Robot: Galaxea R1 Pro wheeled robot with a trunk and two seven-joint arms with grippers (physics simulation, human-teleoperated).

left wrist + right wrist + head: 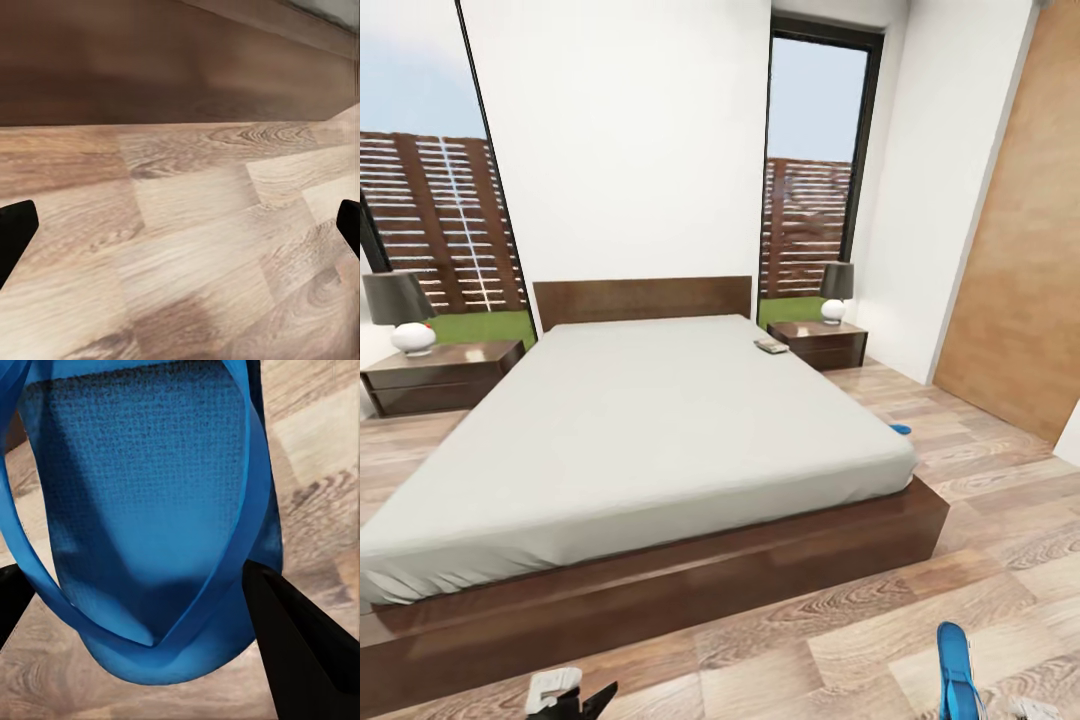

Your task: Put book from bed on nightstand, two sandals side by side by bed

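A: Nearest, at the lower right of the head view?
B: Flat bright-blue flip-flop sandal (954,668), held off the wood-plank floor (840,640). Right hand (154,585) clamped on it, dark fingers (300,637) either side of the blue straps in the right wrist view.

A: And the left hand (180,225)?
B: Spread wide over bare planks, black fingertips (15,229) at the two edges of the left wrist view, nothing between. Brown bed frame just beyond.

A: Further on?
B: Large low bed (660,560), dark brown wooden frame, pale grey-beige mattress. Second blue sandal (900,429) on the floor beside the bed's right side, partly hidden by the mattress edge.

A: The book?
B: Small thin object (770,346), presumably the paperback, flat on the mattress near the far right corner; cover too small to read.

A: Farthest?
B: Low dark-brown nightstand (822,344) just right of it, another nightstand (440,375) on the left, each with a white-based lamp (836,290).
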